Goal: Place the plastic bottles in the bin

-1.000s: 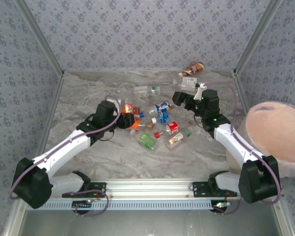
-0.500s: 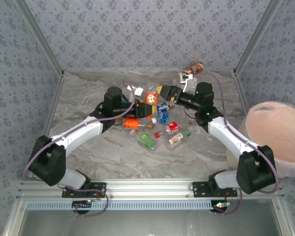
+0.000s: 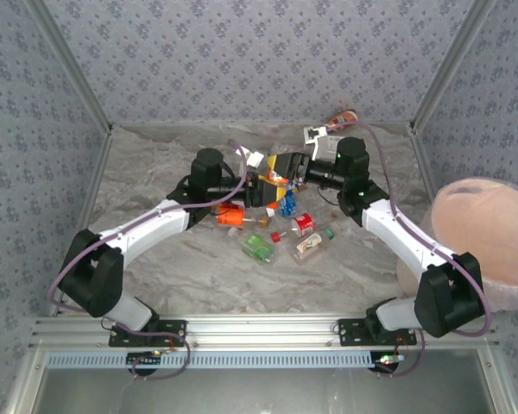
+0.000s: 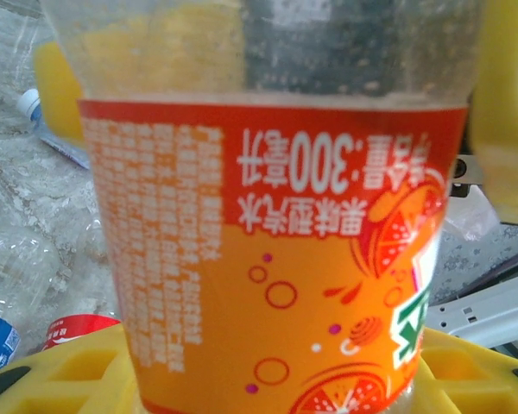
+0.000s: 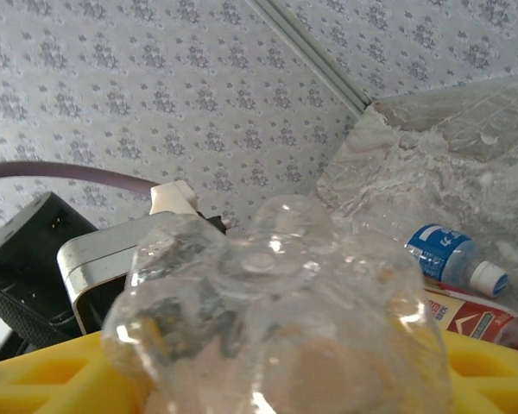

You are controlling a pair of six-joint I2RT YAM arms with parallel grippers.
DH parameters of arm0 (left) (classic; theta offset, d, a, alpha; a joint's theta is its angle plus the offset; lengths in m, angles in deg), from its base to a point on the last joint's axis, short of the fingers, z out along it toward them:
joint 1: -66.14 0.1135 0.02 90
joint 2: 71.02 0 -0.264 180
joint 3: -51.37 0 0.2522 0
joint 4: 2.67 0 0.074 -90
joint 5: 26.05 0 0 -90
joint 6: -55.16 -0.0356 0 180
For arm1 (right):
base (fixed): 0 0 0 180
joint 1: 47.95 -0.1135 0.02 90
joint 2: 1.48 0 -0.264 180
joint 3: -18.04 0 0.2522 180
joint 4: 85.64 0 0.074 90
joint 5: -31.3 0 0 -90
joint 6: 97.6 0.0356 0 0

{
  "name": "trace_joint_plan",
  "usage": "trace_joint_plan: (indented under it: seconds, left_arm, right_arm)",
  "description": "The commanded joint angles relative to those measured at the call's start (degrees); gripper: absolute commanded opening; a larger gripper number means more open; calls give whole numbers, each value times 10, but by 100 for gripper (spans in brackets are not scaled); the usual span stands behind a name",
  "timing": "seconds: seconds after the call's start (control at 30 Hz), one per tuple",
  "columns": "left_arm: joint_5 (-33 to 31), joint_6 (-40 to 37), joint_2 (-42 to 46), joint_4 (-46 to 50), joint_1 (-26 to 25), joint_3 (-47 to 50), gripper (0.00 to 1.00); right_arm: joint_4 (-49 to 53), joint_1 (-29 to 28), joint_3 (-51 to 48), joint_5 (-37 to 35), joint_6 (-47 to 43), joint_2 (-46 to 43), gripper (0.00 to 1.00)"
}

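An orange-labelled plastic bottle (image 3: pixel 271 175) hangs above the table's middle, between the two grippers. My left gripper (image 3: pixel 259 184) is shut on its labelled body (image 4: pixel 276 259), with yellow fingers (image 4: pixel 56 371) on either side. From the right, my right gripper (image 3: pixel 287 166) has its yellow fingers (image 5: pixel 43 375) against both sides of the bottle's clear base (image 5: pixel 276 293). Several more plastic bottles lie below: an orange one (image 3: pixel 230 216), a blue one (image 3: pixel 285 200), a red one (image 3: pixel 304 224) and a green one (image 3: pixel 259 248). The bin (image 3: pixel 492 184) stands at the far right.
A brown bottle (image 3: pixel 341 119) and a clear one (image 3: pixel 317 135) lie by the back wall. A clear bottle with a green cap (image 3: pixel 313 244) lies nearer the front. Patterned walls close in three sides. The metal rail (image 3: pixel 259 332) runs along the near edge.
My left gripper has lifted the orange-labelled bottle and carried it right and back. The right gripper has swung left to meet it and narrowed its fingers round the base.
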Motion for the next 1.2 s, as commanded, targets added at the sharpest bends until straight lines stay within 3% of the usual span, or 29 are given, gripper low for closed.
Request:
trace_joint_plan:
  seconds: [0.0, 0.17, 0.23, 0.4, 0.6, 0.83, 1.0, 1.07, 1.17]
  left_arm:
    - [13, -2, -5, -13, -4, -24, 52]
    - [11, -2, -7, -5, -4, -26, 55]
    - [9, 0, -8, 3, -4, -29, 63]
    - [10, 1, -10, 25, -4, -37, 92]
    - [-19, -13, 19, 23, -4, -18, 98]
    - [-224, -4, 71, -6, -2, 50, 98]
    - [-332, -1, 92, -1, 1, 75, 98]
    - [-416, 31, 95, 18, 2, 79, 98]
    - [-469, 62, 98, -21, 8, 110, 98]
  right_arm:
    - [38, -2, 15, 5, -25, 0, 62]
    - [45, -1, 22, 4, -39, -1, 49]
    - [53, -1, 24, 0, -39, -3, 44]
    - [98, 1, 34, -42, -86, -16, 43]
    - [201, 19, 67, -154, -142, -56, 42]
    - [381, 22, 162, -395, -295, -126, 40]
    - [445, 20, 220, -598, -403, -175, 39]
    - [471, 20, 232, -675, -431, -200, 39]
    - [489, 20, 227, -748, -469, -243, 39]
